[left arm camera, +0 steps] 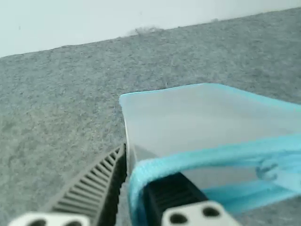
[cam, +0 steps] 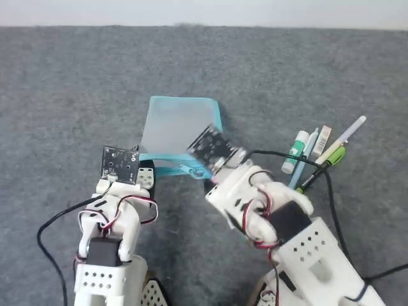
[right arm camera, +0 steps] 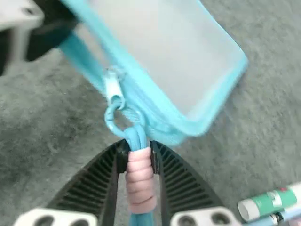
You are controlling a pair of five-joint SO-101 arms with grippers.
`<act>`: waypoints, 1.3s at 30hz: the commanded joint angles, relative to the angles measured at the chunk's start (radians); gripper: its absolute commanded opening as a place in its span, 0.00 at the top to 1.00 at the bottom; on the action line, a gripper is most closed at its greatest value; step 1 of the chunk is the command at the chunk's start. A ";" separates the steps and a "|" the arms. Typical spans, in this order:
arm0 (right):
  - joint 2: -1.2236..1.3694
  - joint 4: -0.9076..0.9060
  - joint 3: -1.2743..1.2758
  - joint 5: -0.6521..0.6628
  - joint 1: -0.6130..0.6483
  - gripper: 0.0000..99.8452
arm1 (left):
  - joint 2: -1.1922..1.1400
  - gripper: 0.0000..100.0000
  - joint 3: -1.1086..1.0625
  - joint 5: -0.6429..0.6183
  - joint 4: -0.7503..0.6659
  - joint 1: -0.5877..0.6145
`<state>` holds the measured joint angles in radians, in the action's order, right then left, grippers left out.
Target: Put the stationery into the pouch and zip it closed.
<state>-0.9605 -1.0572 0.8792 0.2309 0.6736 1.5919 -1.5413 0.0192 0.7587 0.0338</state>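
Pouch (cam: 178, 127) at mid-mat, translucent with blue trim, far edge toward the wall (cam: 204, 11), near rim at both grippers.

Left gripper (cam: 147, 172) (left arm camera: 135, 190) at the rim's left corner, fingers closed on the blue trim. In the left wrist view, two blue bands of the rim apart from one another beside that corner.

Right gripper (cam: 204, 172) (right arm camera: 138, 162) farther along the same rim, clamped tight on the pull tab (right arm camera: 140, 186), a pink piece on a blue cord. Cord looped through the ring of the zipper slider (cam: 191, 169) (right arm camera: 114, 87). Short run of rim between the two grippers.

Stationery (cam: 319, 150) outside the pouch, on the mat (cam: 64, 89) beside the right arm: glue stick (cam: 295, 152) (right arm camera: 265, 203) nearest the pouch, then pens (cam: 333, 153) fanned outward, tips toward the right edge. Strip of bare mat between the pouch's right edge and the glue stick.

Black cable (cam: 274, 153) from the right arm across the near ends of the stationery.

Broad stretch of grey mat from the pouch's far edge to the wall, and another to the left of the left arm.
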 commanded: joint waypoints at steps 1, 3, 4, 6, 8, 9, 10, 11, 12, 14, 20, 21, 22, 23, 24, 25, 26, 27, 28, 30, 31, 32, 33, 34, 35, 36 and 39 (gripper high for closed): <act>0.108 0.070 -0.017 0.020 -0.128 0.99 | 0.017 0.99 0.021 -0.026 -0.041 0.046; 0.176 0.085 -0.043 0.041 -0.173 0.99 | 0.017 0.99 0.025 -0.044 -0.043 0.098; 0.209 0.090 -0.064 0.046 -0.199 0.99 | 0.017 0.99 0.025 -0.060 -0.044 0.124; 0.269 0.087 -0.117 0.051 -0.239 0.99 | 0.015 0.99 0.035 -0.077 -0.044 0.152; 0.321 0.085 -0.164 0.052 -0.274 0.99 | 0.015 0.99 0.036 -0.080 -0.041 0.153; 0.343 0.085 -0.183 0.052 -0.286 0.99 | 0.015 0.99 0.035 -0.080 -0.041 0.153; 0.366 0.084 -0.201 0.052 -0.297 0.99 | 0.015 0.99 0.035 -0.080 -0.041 0.153; 0.386 0.084 -0.215 0.054 -0.305 0.99 | 0.015 0.99 0.035 -0.080 -0.041 0.152; 0.403 0.087 -0.224 0.054 -0.311 0.99 | 0.014 0.99 0.035 -0.080 -0.040 0.152; 0.435 0.090 -0.239 0.054 -0.312 0.99 | 0.014 0.99 0.035 -0.080 -0.032 0.152; 0.504 0.088 -0.288 0.055 -0.364 0.99 | 0.014 0.99 0.033 -0.080 -0.028 0.152; 0.518 0.084 -0.293 0.058 -0.369 0.99 | 0.014 0.99 0.028 -0.081 -0.029 0.152; 0.526 0.082 -0.292 0.063 -0.369 0.99 | 0.015 0.99 0.021 -0.081 -0.032 0.152; 0.533 0.077 -0.288 0.064 -0.369 0.99 | 0.015 0.99 0.018 -0.081 -0.034 0.152; 0.539 0.059 -0.290 0.064 -0.369 0.99 | 0.015 0.99 0.018 -0.081 -0.034 0.150; 0.542 0.039 -0.295 0.063 -0.371 0.98 | 0.015 0.99 0.016 -0.081 -0.034 0.150; 0.536 0.018 -0.295 0.060 -0.371 0.96 | 0.017 0.99 0.015 -0.081 -0.034 0.150; 0.526 -0.013 -0.295 0.060 -0.372 0.93 | 0.017 0.99 0.015 -0.081 -0.034 0.150; 0.512 -0.051 -0.295 0.064 -0.372 0.88 | 0.017 0.99 0.015 -0.081 -0.034 0.149; 0.473 -0.136 -0.295 0.068 -0.374 0.80 | 0.018 0.99 0.015 -0.081 -0.034 0.130; 0.449 -0.171 -0.295 0.068 -0.374 0.77 | 0.017 0.99 0.016 -0.081 -0.034 0.117; 0.423 -0.203 -0.295 0.066 -0.377 0.75 | 0.017 0.99 0.019 -0.081 -0.034 0.101; 0.397 -0.231 -0.295 0.063 -0.392 0.74 | 0.017 0.99 0.019 -0.081 -0.031 0.089; 0.372 -0.254 -0.295 0.063 -0.415 0.74 | 0.015 0.99 0.018 -0.081 -0.026 0.087; 0.348 -0.266 -0.295 0.066 -0.444 0.74 | 0.015 0.99 0.015 -0.080 -0.025 0.089; 0.334 -0.274 -0.295 0.068 -0.479 0.74 | 0.015 0.99 0.016 -0.080 -0.015 0.100; 0.312 -0.275 -0.295 0.078 -0.593 0.74 | 0.015 0.99 0.018 -0.080 -0.009 0.117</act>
<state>-0.5754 -1.3149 0.6276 0.2800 0.2056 1.5919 -1.5413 -0.0437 0.7587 0.1396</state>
